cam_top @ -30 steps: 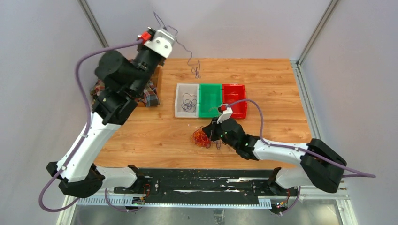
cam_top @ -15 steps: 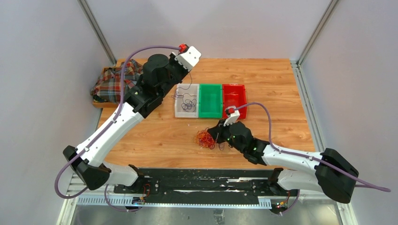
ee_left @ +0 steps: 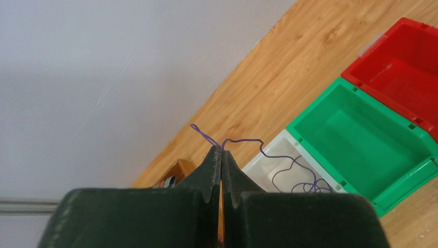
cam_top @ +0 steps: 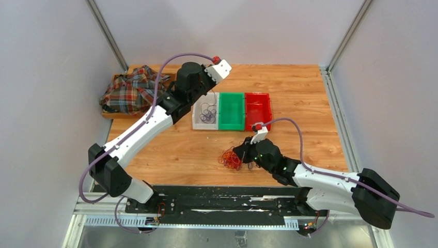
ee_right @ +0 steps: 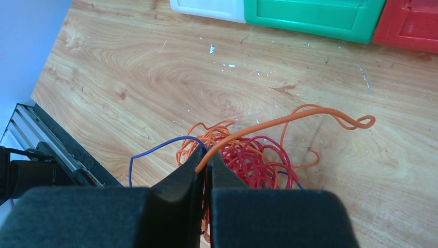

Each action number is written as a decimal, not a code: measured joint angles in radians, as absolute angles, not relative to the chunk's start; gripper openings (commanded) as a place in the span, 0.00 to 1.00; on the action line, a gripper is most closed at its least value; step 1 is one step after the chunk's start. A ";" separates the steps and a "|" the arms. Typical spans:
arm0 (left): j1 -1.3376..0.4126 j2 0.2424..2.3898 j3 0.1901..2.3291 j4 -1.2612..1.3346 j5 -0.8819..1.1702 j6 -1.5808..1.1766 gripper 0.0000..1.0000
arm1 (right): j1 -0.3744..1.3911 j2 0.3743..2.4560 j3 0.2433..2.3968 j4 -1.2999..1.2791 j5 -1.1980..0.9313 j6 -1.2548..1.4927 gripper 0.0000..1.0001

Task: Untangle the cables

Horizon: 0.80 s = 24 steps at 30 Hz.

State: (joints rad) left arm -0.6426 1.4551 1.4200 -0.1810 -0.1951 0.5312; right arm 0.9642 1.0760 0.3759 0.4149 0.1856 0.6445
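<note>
A thin purple cable (ee_left: 243, 140) is pinched at the tips of my left gripper (ee_left: 221, 151), which is shut on it. The cable trails down into the white bin (ee_left: 268, 157), where its loops lie coiled (cam_top: 207, 113). Near the table's front, a clump of orange and red cables (cam_top: 230, 158) rests on the wood. My right gripper (cam_top: 239, 154) sits at its right side. In the right wrist view that gripper (ee_right: 206, 155) is shut on an orange cable (ee_right: 289, 120) that arcs up over the red loops (ee_right: 253, 160). A blue-purple strand (ee_right: 155, 147) sticks out left of the clump.
White, green (cam_top: 231, 111) and red (cam_top: 258, 108) bins stand side by side mid-table. A plaid cloth (cam_top: 131, 90) lies in a wooden tray at the back left. The table's front edge and the arms' rail run just below the clump.
My left arm has swung down from high at the back left to over the white bin, bringing the purple cable into it. My right gripper and the clump have shifted slightly towards the front right.
</note>
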 measured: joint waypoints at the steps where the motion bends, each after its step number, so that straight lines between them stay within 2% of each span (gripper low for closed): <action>1: -0.643 1.465 1.419 -0.178 -0.195 0.540 0.00 | 0.964 1.071 0.374 0.413 0.186 0.647 0.01; 10: -0.631 1.510 1.419 -0.167 -0.179 0.563 0.00 | 0.964 1.059 0.361 0.412 0.186 0.664 0.01; 24: -0.627 1.547 1.358 -0.380 -0.056 0.441 0.00 | 0.964 1.030 0.361 0.366 0.203 0.666 0.01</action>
State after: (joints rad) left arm -0.6266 1.5471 1.3582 -0.3798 -0.0555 0.4412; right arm 0.9642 1.0298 0.3611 0.3664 0.2028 0.6662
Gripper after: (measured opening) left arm 0.010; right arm 0.020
